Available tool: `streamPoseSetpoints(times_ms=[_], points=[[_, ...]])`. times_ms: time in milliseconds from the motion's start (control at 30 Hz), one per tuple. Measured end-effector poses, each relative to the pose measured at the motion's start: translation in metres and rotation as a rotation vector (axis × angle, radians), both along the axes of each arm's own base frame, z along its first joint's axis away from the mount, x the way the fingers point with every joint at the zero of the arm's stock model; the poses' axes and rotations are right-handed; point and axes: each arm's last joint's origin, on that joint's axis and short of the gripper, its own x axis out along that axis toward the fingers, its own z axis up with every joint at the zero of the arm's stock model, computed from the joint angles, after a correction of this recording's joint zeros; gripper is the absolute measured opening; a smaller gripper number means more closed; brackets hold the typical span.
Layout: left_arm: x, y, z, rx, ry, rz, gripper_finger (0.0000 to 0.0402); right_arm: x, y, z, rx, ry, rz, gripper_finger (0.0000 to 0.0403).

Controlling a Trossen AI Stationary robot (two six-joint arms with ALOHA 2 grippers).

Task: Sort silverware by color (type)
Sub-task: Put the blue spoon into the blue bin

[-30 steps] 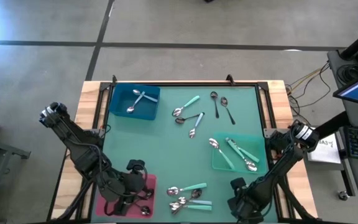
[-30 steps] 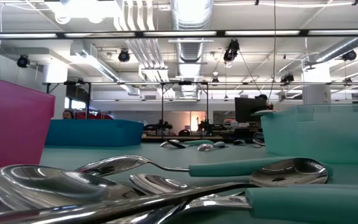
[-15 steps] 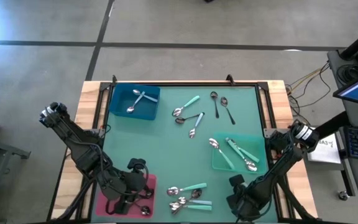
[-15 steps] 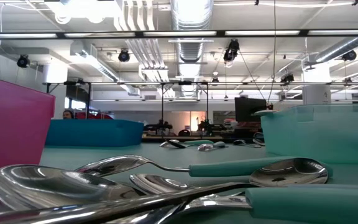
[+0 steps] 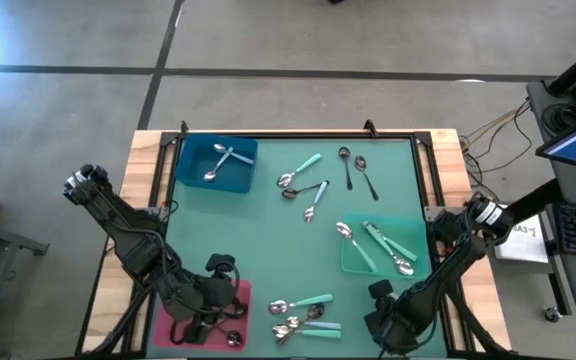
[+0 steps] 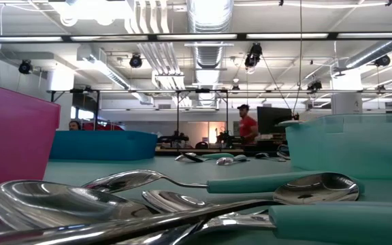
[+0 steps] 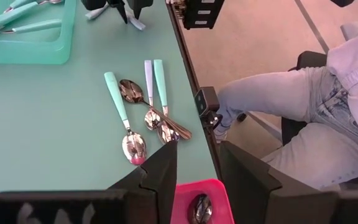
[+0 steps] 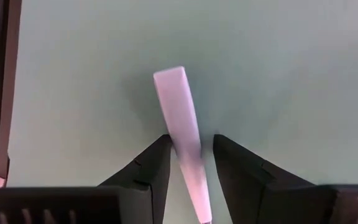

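One wooden-edged desk with a green mat carries everything. Two dark arms work from its near side. The left gripper hangs over the pink plastic tray at the near left corner, jaws spread with nothing between them. The right gripper is at the near right, just in front of the translucent green tray, its jaws closing around a pale flat handle lying on the mat; I can't see the bowl.

Three trays in all. The blue tray at the far left holds at least two pale-blue-handled spoons. The green one holds three mint-handled spoons, as far as I can count. The pink one shows at least two dark spoons, the rest hidden by the arm.

Loose on the mat I count five spoons at the far middle: one mint-handled, one pale-blue-handled and three dark ones. At least four more lie in a heap near the front edge, between the two grippers.

Against half a second ago, arms and spoons sit as they were. The only change is a person in a red top, now standing deep in the room.

The room is a large hall with ceiling ducts and strip lights. Someone in light jeans sits just beside the desk's near edge.
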Motion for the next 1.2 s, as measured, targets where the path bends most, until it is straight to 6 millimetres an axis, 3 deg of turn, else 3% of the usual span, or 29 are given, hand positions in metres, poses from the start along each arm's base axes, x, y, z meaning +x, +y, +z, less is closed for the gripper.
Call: streamPoseSetpoints(times_ms=[167,400,633,933,1200], points=[[0.0,0.0,0.0,0.0,0.0,0.0,0.0105,-0.001,-0.002,-0.005,0.0,-0.015,-0.015,0.0099],[0.0,0.001,0.0,0.013,-0.004,-0.009,0.0105,-0.001,-0.003,-0.006,-0.023,-0.035,-0.023,0.0033],[0.002,0.002,0.0,0.038,-0.025,0.026,0.0105,0.0,-0.004,0.001,-0.038,-0.092,-0.017,0.0032],[0.003,0.004,0.0,0.041,-0.028,0.038,0.0105,0.001,-0.016,0.053,-0.114,-0.457,-0.106,0.0032],[0.004,0.005,0.0,0.045,-0.031,0.038,0.0105,-0.007,-0.035,0.1,-0.29,-0.873,-0.256,0.0032]])
